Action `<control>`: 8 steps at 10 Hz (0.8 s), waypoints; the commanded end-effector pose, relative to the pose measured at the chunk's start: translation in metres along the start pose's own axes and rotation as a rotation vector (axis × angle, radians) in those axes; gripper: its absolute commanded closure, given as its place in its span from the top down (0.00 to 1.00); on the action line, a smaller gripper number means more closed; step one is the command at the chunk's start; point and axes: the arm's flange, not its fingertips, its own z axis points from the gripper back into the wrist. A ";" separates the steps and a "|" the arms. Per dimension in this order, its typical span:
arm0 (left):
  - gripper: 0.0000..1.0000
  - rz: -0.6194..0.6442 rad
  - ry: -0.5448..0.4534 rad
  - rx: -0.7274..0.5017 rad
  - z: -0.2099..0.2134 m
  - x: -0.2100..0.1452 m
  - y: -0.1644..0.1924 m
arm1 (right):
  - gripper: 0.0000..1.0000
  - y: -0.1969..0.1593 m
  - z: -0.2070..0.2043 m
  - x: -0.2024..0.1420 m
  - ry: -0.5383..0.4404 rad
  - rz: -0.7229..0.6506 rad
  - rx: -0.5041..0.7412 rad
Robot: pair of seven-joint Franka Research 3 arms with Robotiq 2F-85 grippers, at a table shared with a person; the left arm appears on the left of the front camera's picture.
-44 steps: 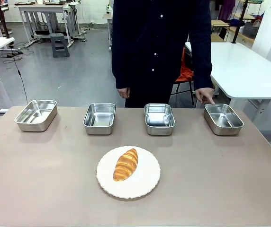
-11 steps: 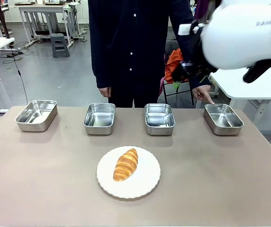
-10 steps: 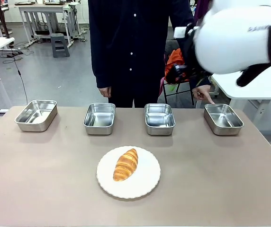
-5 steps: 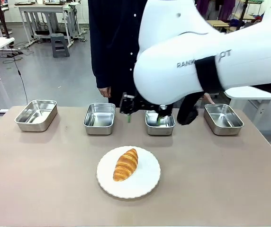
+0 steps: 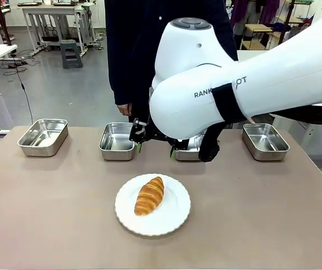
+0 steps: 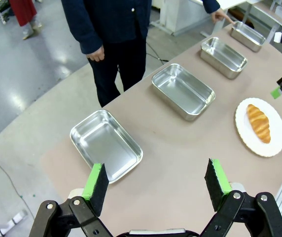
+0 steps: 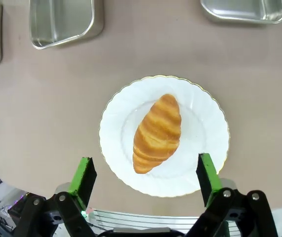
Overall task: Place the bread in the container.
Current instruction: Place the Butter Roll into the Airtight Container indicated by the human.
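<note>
Brown table with bread on white plate; right tool spread wide over bread, holding nothing; left tool open too, empty.

Set out on a matte taupe-brown rectangular table: four shiny stainless-steel rectangular trays in a row along the far edge, each well apart from the next: leftmost tray, second tray, third tray (partly hidden in the front view), rightmost tray. Nearer the middle, a round white scalloped plate with a thin gold rim.
</note>
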 end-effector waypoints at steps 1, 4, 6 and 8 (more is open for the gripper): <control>1.00 -0.003 -0.001 0.001 0.000 0.000 -0.001 | 1.00 -0.001 0.010 -0.002 -0.016 0.019 -0.018; 1.00 -0.003 -0.001 0.001 0.000 0.000 -0.001 | 1.00 0.010 -0.013 -0.035 0.008 -0.102 -0.048; 1.00 -0.003 -0.001 0.001 0.000 0.000 -0.001 | 1.00 0.016 -0.026 -0.045 0.013 -0.190 -0.085; 1.00 -0.003 -0.001 0.001 0.000 0.000 -0.001 | 1.00 0.016 -0.045 -0.049 0.017 -0.232 -0.111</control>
